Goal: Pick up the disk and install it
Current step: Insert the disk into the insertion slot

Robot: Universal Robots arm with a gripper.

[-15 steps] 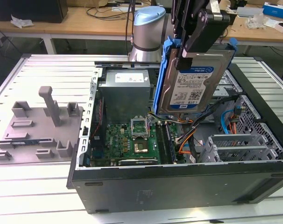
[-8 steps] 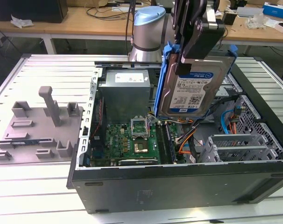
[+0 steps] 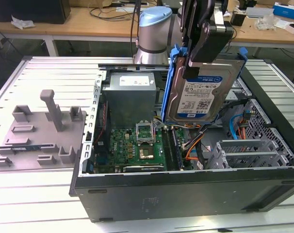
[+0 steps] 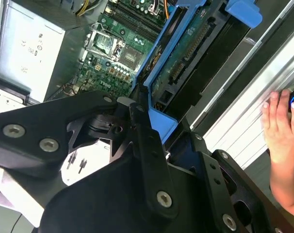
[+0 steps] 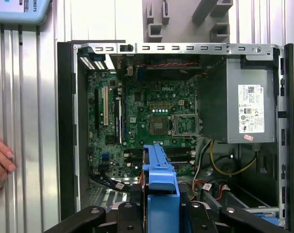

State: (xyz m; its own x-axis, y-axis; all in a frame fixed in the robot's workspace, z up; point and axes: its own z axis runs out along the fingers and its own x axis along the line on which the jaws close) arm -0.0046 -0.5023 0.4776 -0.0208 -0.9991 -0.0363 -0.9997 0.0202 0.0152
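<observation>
The hand (image 3: 198, 58) is gripping the disk (image 3: 205, 97) by its top edge. The disk is hanging tilted above the open case (image 3: 186, 191).

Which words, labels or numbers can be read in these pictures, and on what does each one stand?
On the disk, gripped by the hand: label print too small to quote.
On the power supply: sticker print too small.
On the motherboard: white lettering, blurred.
On the light blue case: lettering cut off by the frame.
</observation>
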